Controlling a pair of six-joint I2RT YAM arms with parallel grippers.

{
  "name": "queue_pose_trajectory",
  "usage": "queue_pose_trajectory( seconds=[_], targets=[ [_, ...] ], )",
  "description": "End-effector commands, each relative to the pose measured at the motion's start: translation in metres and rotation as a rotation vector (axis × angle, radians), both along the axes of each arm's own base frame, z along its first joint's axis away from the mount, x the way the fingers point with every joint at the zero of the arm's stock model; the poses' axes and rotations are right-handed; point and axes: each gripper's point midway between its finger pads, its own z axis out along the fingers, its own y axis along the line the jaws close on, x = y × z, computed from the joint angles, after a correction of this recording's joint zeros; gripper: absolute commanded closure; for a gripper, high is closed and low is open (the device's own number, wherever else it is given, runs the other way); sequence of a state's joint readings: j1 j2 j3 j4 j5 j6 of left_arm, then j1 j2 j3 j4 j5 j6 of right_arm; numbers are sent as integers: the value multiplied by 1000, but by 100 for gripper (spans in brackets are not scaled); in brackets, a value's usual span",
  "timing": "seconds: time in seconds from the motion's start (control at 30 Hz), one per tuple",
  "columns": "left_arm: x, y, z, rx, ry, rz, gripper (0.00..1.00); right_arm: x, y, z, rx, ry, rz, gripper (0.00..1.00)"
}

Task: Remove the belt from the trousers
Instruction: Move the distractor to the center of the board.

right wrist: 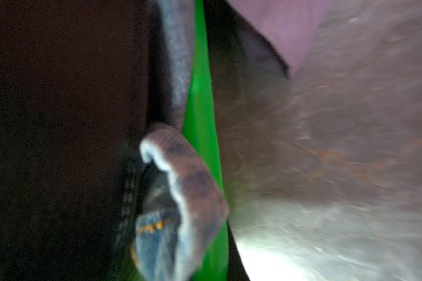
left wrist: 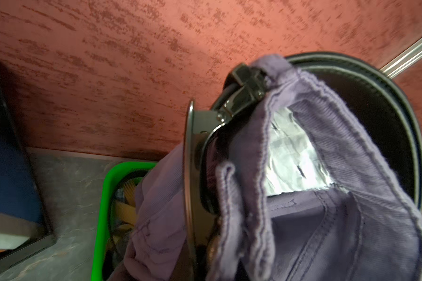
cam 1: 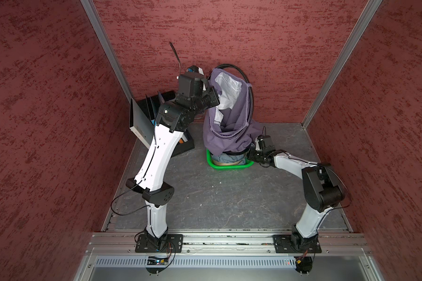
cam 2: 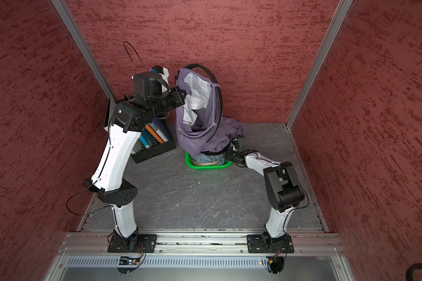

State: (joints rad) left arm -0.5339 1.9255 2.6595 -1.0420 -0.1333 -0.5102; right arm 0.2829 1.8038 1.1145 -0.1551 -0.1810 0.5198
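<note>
The purple-grey trousers (cam 1: pixel 229 126) hang open-waisted with their pale lining showing, lifted at the back of the cell. The black belt (cam 1: pixel 250 97) arcs above and down the right side of the waistband. Its dark buckle (left wrist: pixel 244 92) and flat metal plate run down into my left gripper (cam 1: pixel 213 95), which is shut on the buckle end, with a waistband fold pressed alongside. My right gripper (cam 1: pixel 250 152) sits low under the hanging cloth at the right rim of the green basket (cam 1: pixel 227 167). It is shut; its wrist view shows a denim fold (right wrist: pixel 156 238) right by it, grip unclear.
The green basket holds light-blue denim, tan belts (left wrist: pixel 124 209) and another stitched black strap (right wrist: pixel 127 194). A black rack of books (cam 1: pixel 180 148) stands just left of it, under my left arm. The red back wall is close behind the trousers.
</note>
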Motion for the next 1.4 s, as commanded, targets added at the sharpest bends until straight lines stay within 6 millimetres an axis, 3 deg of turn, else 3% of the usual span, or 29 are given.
queue_pose_trajectory(
  seconds=[0.0, 0.17, 0.33, 0.53, 0.67, 0.7, 0.8, 0.9, 0.97, 1.03, 1.13, 1.23, 1.37],
  targets=[
    [-6, 23, 40, -6, -128, 79, 98, -7, -33, -21, -103, 69, -80, 100],
    [-3, 33, 35, 53, -129, 133, 98, 0, -93, 21, -416, 74, -190, 100],
    [-11, 45, 50, 72, -173, 160, 98, 5, -160, 48, -636, 123, -319, 100],
    [-23, 62, 58, 105, -185, 201, 97, 3, -235, 47, -801, 230, -469, 100],
    [-26, 65, 55, 115, -170, 200, 97, 2, -267, 30, -857, 316, -515, 100],
    [-26, 65, 53, 116, -166, 196, 96, 5, -268, 23, -849, 330, -503, 92],
    [-25, 61, 47, 108, -152, 181, 96, 13, -261, 10, -764, 351, -454, 45],
    [-23, 56, 41, 103, -135, 162, 96, 15, -243, 18, -653, 318, -411, 23],
    [-25, 54, 42, 101, -136, 154, 96, 15, -229, 34, -560, 259, -397, 17],
    [-38, 55, 56, 92, -159, 144, 96, 11, -218, 56, -485, 202, -400, 12],
    [-82, 63, 95, 92, -255, 170, 97, -1, -207, 87, -416, 127, -393, 8],
    [-136, 83, 130, 195, -379, 310, 99, -9, -190, 117, -336, 27, -360, 8],
    [-198, 105, 173, 278, -564, 481, 100, -17, -184, 130, -309, 21, -339, 8]
  ],
)
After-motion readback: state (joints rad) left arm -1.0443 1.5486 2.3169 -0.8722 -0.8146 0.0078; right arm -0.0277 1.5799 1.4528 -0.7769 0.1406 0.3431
